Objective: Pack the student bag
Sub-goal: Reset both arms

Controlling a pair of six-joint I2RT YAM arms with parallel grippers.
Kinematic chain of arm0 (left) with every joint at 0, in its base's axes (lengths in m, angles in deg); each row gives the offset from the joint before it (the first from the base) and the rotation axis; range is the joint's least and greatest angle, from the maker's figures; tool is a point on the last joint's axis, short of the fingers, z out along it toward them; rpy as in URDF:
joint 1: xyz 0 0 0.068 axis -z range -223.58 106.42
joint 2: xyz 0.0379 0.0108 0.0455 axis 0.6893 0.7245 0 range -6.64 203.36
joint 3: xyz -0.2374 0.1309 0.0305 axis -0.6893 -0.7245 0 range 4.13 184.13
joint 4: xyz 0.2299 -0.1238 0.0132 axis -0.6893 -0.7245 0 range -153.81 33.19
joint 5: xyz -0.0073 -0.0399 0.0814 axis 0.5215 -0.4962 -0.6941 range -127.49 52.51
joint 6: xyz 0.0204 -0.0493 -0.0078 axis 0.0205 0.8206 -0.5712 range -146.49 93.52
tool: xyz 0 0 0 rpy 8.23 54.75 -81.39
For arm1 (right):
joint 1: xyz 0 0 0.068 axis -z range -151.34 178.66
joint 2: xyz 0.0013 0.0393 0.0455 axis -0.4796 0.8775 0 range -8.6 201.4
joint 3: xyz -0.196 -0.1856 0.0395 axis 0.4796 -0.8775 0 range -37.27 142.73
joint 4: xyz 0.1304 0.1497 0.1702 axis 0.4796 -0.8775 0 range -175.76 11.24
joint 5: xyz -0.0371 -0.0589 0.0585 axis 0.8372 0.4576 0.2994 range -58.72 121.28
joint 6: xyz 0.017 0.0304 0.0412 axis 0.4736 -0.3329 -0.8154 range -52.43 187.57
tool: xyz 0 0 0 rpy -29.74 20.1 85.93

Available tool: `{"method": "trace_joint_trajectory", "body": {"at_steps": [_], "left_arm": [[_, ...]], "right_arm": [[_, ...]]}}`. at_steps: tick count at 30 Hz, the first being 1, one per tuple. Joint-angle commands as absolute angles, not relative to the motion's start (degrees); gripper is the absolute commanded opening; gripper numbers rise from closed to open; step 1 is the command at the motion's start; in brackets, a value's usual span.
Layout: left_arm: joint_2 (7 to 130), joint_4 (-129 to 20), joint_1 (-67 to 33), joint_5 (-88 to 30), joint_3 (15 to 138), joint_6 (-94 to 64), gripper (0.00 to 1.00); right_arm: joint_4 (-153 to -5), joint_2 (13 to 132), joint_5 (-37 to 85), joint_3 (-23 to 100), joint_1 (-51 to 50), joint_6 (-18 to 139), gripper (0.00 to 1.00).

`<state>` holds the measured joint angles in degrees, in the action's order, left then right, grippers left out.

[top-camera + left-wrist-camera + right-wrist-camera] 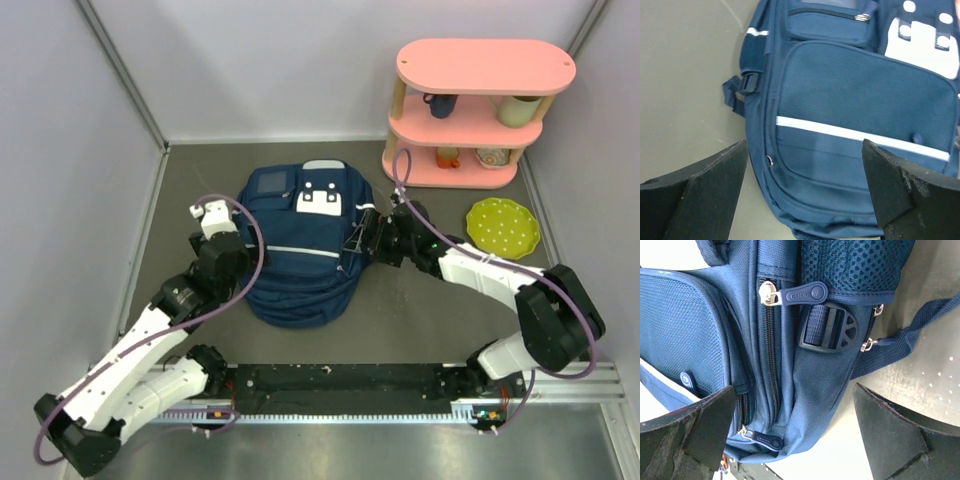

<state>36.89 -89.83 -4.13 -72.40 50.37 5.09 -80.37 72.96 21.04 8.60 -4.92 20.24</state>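
The student bag is a navy backpack with white stripes. It lies flat on the grey table, front pocket up. My left gripper is open at the bag's left side. In the left wrist view its fingers stand wide apart over the bag's front pocket and hold nothing. My right gripper is open at the bag's right side. In the right wrist view it straddles the side seam, with two zipper pulls and a black strap buckle in sight. The zippers look shut.
A pink three-tier shelf with cups and small items stands at the back right. A green dotted plate lies just beyond my right arm. Grey walls close in the left, back and right sides. A shoulder strap trails onto the table.
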Motion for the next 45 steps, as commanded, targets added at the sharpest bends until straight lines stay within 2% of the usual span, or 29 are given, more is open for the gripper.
{"method": "trace_joint_trajectory", "body": {"at_steps": [1,2,3,5,7,8,11,15,18,26,31,34,38,40,45], "left_arm": [[38.79,-79.79,-17.70,-59.86,47.99,3.66,0.99],[39.76,-77.84,-21.30,-50.33,46.33,3.66,0.99],[40.37,-76.08,-27.52,-46.49,45.62,3.23,0.99],[42.39,-73.09,-32.91,-41.30,44.65,2.70,0.99],[43.89,-69.67,-34.78,-38.04,43.51,1.64,0.99],[46.33,-65.47,-36.79,-32.27,42.46,1.47,0.99],[51.69,-57.64,-38.47,-24.59,40.53,4.09,0.99],[59.43,-50.85,-38.22,-1.88,40.25,6.91,0.98],[65.51,-46.46,-34.89,3.90,39.73,8.84,0.98],[67.36,-45.74,-19.78,-3.29,40.16,9.28,0.98],[68.76,-44.50,-17.04,-2.51,41.47,9.82,0.98],[68.42,-46.87,-16.68,-2.95,43.15,8.41,0.99],[62.46,-55.21,-16.77,-13.11,43.25,6.83,0.98],[57.46,-56.55,-16.77,-22.52,42.19,6.91,0.98],[49.09,-64.18,-16.86,-36.84,42.45,1.91,0.98]], "right_arm": [[-72.87,76.99,19.42,12.82,-5.26,17.47,0.99],[-74.70,77.09,19.50,13.18,-5.18,17.99,0.99],[-74.89,77.00,20.03,12.92,-5.18,18.17,0.99],[-74.81,75.51,20.64,12.05,-5.18,18.61,0.99],[-74.89,74.46,21.26,10.73,-5.18,18.88,0.99],[-74.81,73.58,21.26,10.29,-5.18,19.14,0.99],[-75.16,71.83,20.74,9.06,-5.18,19.84,0.99],[-77.52,68.92,21.35,7.22,-5.09,21.60,0.99],[-78.15,65.24,22.93,4.32,-5.09,23.18,0.99],[-81.57,54.25,23.19,-3.16,-5.00,24.86,0.99],[-84.46,46.53,24.24,-6.59,-5.00,24.50,0.99],[-89.39,43.00,31.00,-6.24,-5.00,25.46,0.99],[-95.01,37.47,44.42,-3.09,-4.30,27.92,0.99],[-97.47,36.49,51.10,-1.94,-3.51,29.76,0.99],[-99.59,37.62,50.36,1.49,2.46,32.33,0.99]]}}
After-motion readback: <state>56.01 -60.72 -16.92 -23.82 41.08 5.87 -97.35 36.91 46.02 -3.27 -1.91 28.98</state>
